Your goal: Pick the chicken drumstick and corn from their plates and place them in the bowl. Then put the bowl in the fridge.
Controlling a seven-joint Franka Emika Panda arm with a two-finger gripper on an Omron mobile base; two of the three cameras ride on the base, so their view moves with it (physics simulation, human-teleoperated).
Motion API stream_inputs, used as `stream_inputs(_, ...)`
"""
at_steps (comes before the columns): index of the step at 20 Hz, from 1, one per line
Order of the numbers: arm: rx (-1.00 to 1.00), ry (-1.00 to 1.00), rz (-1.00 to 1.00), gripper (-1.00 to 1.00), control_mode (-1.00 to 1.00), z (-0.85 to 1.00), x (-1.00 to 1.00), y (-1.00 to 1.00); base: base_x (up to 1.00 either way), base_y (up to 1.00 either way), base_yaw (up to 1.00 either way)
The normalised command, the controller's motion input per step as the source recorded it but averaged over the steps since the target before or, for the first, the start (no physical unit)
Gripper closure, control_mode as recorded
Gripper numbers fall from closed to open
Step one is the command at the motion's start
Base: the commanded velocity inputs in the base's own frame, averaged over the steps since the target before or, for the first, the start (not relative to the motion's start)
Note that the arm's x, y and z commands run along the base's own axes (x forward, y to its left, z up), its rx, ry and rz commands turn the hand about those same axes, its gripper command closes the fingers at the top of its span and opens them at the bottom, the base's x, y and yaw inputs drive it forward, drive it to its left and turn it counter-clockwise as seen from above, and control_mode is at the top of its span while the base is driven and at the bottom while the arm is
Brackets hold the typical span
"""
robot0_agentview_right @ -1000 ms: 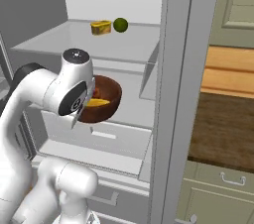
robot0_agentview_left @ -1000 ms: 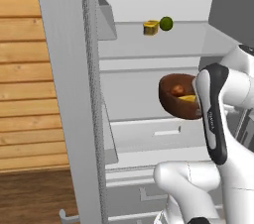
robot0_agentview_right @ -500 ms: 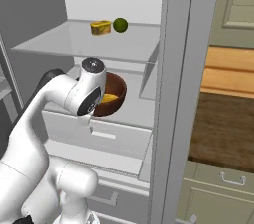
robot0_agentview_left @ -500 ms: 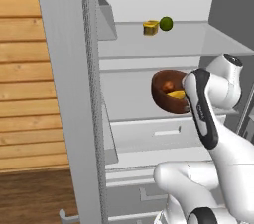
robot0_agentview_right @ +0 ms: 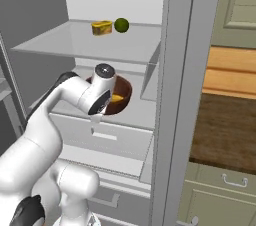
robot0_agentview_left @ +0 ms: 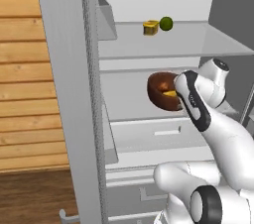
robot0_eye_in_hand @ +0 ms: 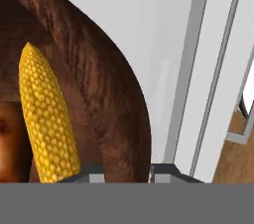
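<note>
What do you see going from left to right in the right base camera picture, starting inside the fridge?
Along the upper shelf: yellow block → green ball. Then the fridge's grey side wall → the wooden countertop and the green cabinets at the far right.

Dark reddish-brown bowl (robot0_eye_in_hand: 106, 94), bumpy yellow corn (robot0_eye_in_hand: 47, 119), seemingly pale-grey fridge (robot0_agentview_left: 149, 77).

The fridge's upper glass shelf (robot0_agentview_left: 198, 39) carries a yellow block (robot0_agentview_left: 150, 28) and a green ball (robot0_agentview_left: 166, 23) side by side near its back edge. Over the lower shelf (robot0_agentview_left: 124, 104) the gripper holds the brown bowl (robot0_agentview_left: 159, 90), toward the front.
</note>
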Motion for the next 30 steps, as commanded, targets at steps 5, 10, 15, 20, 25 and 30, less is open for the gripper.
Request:
stream_inputs(5,0.00,-0.11,0.03,-1.00,-1.00,-0.27,0.61,-0.05,0.00,0.00,0.00)
stream_inputs(10,0.00,-0.24,0.01,-1.00,-1.00,-0.08,-0.03,0.00,0.00,0.00,0.00)
stream_inputs(15,0.00,-0.24,0.00,-1.00,-1.00,0.10,-0.30,0.07,0.00,0.00,0.00)
stream_inputs(20,-0.01,-0.20,0.00,-1.00,-1.00,0.60,-0.66,0.09,0.00,0.00,0.00)
stream_inputs(25,0.00,0.00,0.02,-1.00,-1.00,0.91,-1.00,0.00,0.00,0.00,0.00)
stream_inputs(30,-0.06,-0.04,0.12,-1.00,-1.00,0.37,-1.00,0.12,0.00,0.00,0.00)
